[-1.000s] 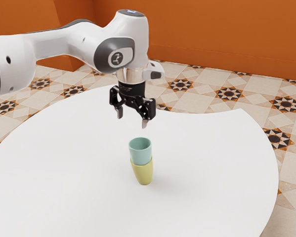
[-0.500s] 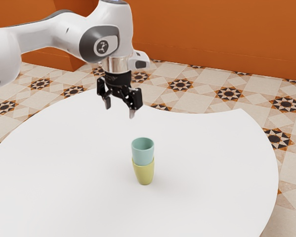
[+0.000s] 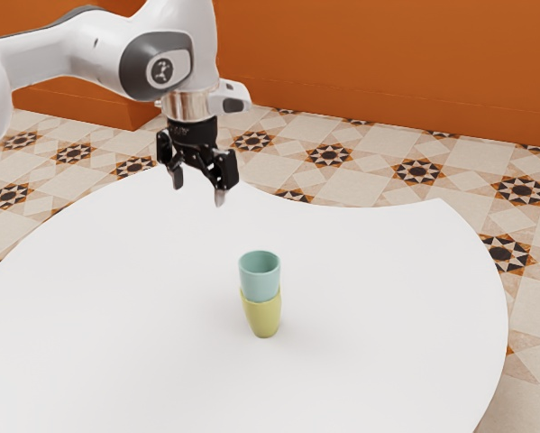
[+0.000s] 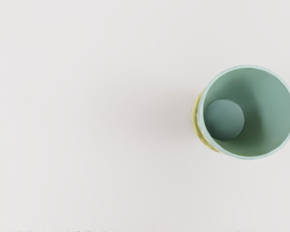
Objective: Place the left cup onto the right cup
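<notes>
A white robot arm (image 3: 89,45) reaches in from the exterior view's upper left, its wrist bent so the black gripper (image 3: 197,188) points straight down over the far left part of a round white table (image 3: 116,316). The gripper's two fingers are spread apart and hold nothing. It hangs in the air, well above the tabletop, and well apart from the cups.

Near the table's middle a teal cup (image 3: 259,273) sits nested inside a yellow cup (image 3: 262,316). Both stand upright, long axes vertical, mouths facing up. The teal cup's upper half rises above the yellow rim.

From the wrist camera, the teal cup (image 4: 246,113) is seen from above, open mouth and round base visible, with a sliver of the yellow cup (image 4: 197,118) showing beside it on the white table (image 4: 86,121).

Compared with one second ago, the gripper has pulled back toward the exterior view's left and slightly higher, farther from the stack. The cups have not moved.
</notes>
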### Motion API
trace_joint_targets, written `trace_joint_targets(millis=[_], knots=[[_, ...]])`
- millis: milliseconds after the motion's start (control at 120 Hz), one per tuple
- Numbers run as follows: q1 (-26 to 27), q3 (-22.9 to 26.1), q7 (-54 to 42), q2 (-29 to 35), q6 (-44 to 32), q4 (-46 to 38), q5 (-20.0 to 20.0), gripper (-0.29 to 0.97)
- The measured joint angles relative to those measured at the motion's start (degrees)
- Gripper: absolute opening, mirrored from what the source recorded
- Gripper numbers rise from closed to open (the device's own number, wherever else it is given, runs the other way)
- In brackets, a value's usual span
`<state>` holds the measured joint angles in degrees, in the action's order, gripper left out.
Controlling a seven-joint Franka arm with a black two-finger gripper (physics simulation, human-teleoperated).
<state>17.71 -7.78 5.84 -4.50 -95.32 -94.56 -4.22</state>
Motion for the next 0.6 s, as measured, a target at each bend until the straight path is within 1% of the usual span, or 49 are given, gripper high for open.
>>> trace_joint_targets(millis=[392, 600], knots=[[-0.41, -2.35, -3.37, 1.44, 2.11, -0.03, 0.0, 0.68], [-0.76, -2.6, -4.76, 2.11, 2.73, -0.02, -0.04, 0.68]])
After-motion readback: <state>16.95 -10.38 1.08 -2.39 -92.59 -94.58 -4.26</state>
